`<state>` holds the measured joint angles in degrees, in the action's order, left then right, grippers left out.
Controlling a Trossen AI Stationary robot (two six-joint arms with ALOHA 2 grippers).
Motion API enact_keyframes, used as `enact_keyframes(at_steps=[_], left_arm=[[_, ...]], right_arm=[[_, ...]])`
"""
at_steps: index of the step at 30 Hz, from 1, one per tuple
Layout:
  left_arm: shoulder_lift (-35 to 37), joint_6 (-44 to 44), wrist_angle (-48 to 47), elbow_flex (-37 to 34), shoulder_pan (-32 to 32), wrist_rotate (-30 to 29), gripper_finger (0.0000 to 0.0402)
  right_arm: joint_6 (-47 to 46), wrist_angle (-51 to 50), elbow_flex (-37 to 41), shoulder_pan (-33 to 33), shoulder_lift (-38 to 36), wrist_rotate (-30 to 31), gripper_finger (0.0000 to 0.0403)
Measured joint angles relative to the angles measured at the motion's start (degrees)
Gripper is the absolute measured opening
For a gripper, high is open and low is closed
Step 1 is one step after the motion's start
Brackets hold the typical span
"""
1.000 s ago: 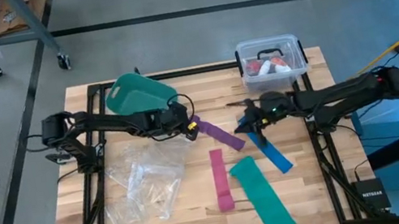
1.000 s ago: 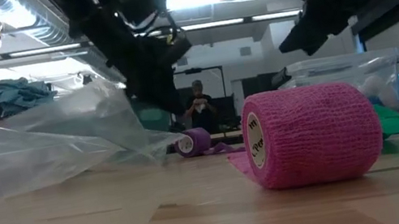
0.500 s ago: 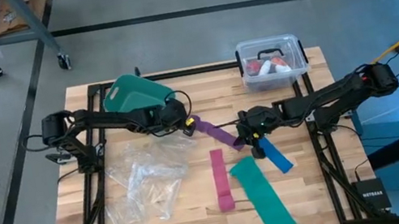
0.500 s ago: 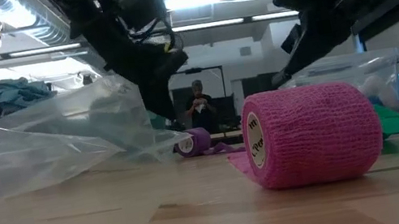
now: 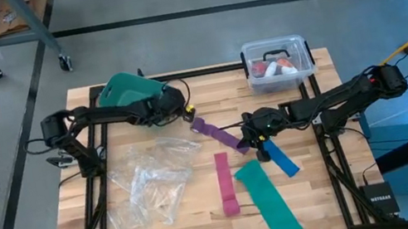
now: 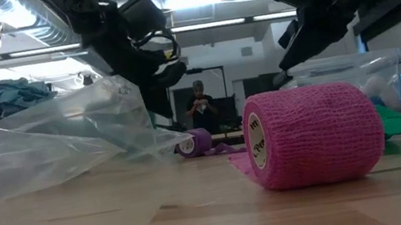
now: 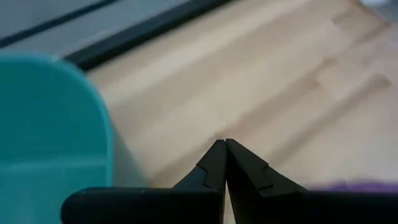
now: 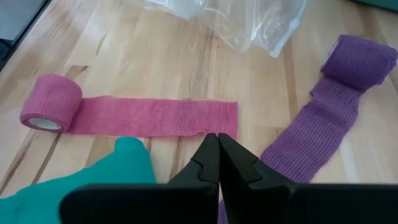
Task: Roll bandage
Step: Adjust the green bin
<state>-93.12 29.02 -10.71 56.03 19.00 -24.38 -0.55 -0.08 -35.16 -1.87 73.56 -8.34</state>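
The purple bandage (image 5: 218,135) lies flat on the table as a slanting band. Its small rolled end (image 5: 195,123) is toward the far left and also shows in the right wrist view (image 8: 360,59) and the low view (image 6: 193,142). My left gripper (image 5: 183,111) is shut and empty (image 7: 224,143), just on the far side of the roll, beside a teal container (image 5: 132,98). My right gripper (image 5: 258,149) is shut (image 8: 217,135) and hangs above the band's flat free end (image 8: 273,162), clear of the table in the low view (image 6: 284,48).
A pink strip (image 5: 225,182) with a rolled near end (image 6: 312,134), a teal strip (image 5: 267,196) and a blue strip (image 5: 281,160) lie near the right gripper. A clear plastic bag (image 5: 149,187) lies at the left and a clear box (image 5: 278,63) at the far right. A person stands in the room behind (image 6: 199,104).
My left gripper has drawn back toward the table's far-left, off the roll, toward the teal container. The bandage's rolled end has stayed in place, and the band is no longer than before. My right gripper has gone left and nearer, to the band's free end, and come down slightly.
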Motion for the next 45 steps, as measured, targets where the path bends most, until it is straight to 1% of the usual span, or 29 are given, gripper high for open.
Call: enact_keyframes(at_steps=[5, 7, 9, 12, 15, 18, 22, 25, 28, 31, 34, 37, 45], left_arm=[[0.01, -3.12, 3.96, 0.00, 4.62, 0.09, 0.0000], [0.35, -3.09, 4.33, 0.38, 5.45, 1.61, 0.0000], [1.20, -3.24, 4.37, 1.81, 5.35, 3.07, 0.0000], [4.30, -6.45, 2.35, 4.62, 3.77, 3.82, 0.0000], [8.93, -9.36, -5.94, 8.39, 1.21, 3.89, 0.0000], [14.44, -9.34, -17.43, 11.81, -2.27, 3.80, 0.0000], [20.36, -2.05, -33.38, 12.83, -7.63, 3.88, 0.0000], [22.03, 5.46, -45.40, 12.83, -11.63, 3.74, 0.0000], [21.59, 11.47, -55.80, 12.81, -15.12, 3.54, 0.0000], [19.95, 15.09, -61.50, 12.74, -17.95, 3.64, 0.0000], [18.20, 15.81, -62.83, 12.74, -19.34, 3.61, 0.0000], [15.76, 15.17, -62.74, 12.74, -19.46, 3.29, 0.0000], [7.05, 9.07, -62.53, 12.70, -16.55, -0.80, 0.0000]], right_arm=[[0.87, 0.01, 0.00, 0.00, 0.00, 0.08, 0.0002], [0.91, 0.03, 0.00, 0.00, 0.00, 0.79, 0.0002], [0.95, 0.03, 0.00, 0.00, 0.00, 1.28, 0.0003], [1.03, 0.03, 0.00, 0.00, 0.00, 1.31, 0.0003], [1.04, 0.02, 0.00, 0.00, 0.00, 1.31, 0.0003], [1.06, -0.01, 0.00, 0.00, 0.00, 1.31, 0.0003], [1.08, 0.01, 0.00, 0.00, 0.00, 1.89, 0.0003], [1.09, -0.03, 0.01, 0.00, 0.00, 2.67, 0.0003], [1.11, -0.01, 0.02, 0.00, 0.00, 2.73, 0.0003], [1.11, -0.02, 0.02, 0.00, 0.00, 2.73, 0.0003], [1.11, -0.02, 0.02, 0.00, 0.00, 2.71, 0.0003], [1.11, 0.01, 0.02, 0.00, 0.00, 2.69, 0.0003], [1.29, 0.01, 0.02, 0.00, 0.00, 2.64, 0.0003]])
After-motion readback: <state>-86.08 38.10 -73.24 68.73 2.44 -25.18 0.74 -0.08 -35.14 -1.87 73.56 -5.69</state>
